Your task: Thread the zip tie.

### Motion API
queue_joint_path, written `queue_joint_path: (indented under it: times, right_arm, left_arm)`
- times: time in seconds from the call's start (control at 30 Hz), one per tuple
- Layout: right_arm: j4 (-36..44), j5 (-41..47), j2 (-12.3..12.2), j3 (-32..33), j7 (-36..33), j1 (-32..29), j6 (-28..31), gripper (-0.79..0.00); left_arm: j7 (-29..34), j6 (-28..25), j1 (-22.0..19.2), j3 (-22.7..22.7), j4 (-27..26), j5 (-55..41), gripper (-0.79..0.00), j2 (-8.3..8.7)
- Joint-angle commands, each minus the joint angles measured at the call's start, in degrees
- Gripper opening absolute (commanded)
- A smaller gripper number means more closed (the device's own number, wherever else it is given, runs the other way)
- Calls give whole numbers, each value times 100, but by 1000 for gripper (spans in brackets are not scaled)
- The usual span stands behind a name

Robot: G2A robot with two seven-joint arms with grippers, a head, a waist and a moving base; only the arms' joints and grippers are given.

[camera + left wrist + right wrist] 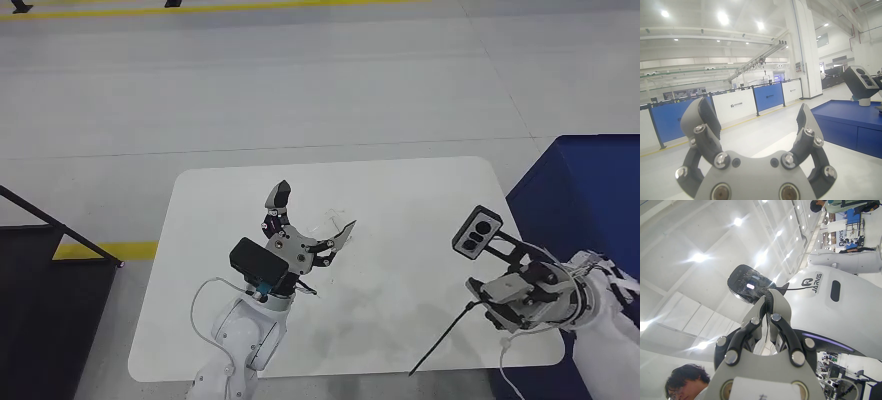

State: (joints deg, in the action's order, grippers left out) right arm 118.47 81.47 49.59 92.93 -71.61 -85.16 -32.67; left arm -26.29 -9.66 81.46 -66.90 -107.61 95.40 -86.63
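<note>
The left jaws are spread wide, the two dark fingertips point(705, 111) well apart, hovering above the middle of the white counter point(420, 195) and aimed out across it. Over on the other side, the right jaws are pressed together on the black zip tie point(769, 306). Its toothed strap runs straight up between them, and a thin end pokes out past the tips and off to one side. From above, the rest of the zip tie point(440, 340) trails out of the right jaws as one long straight line, slanting toward the counter's near edge. The right jaws sit at the counter's right end, just beside the blue cabinet point(590, 190). The tie is well apart from the left jaws, with a stretch of counter between the two.
</note>
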Motion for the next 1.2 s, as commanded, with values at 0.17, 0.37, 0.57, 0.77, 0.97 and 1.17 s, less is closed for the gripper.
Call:
queue_joint_path:
  times: [0.17,0.37,0.57,0.77,0.97,1.17]
  right_arm:
    - [-471,162,-146,62,402,29,-395,-785]
    - [-939,169,-163,78,1456,253,-989,-785]
    - [-939,169,-163,78,1456,253,-989,-785]
    - [-1117,174,-154,205,2196,409,-849,-785]
    - [-1943,-947,-131,-663,3673,1687,-1084,-785]
    - [-3402,-1353,194,-2442,4335,3256,-1345,-785]
  left_arm:
    - [0,0,0,0,0,0,0,0]
    - [127,172,85,13,-81,326,0,33]
    - [60,419,227,-210,-206,93,0,67]
    - [-3,588,332,-303,-289,-114,0,75]
    - [-3,588,332,-303,-289,-114,0,75]
    - [-3,588,332,-303,-289,-114,0,75]
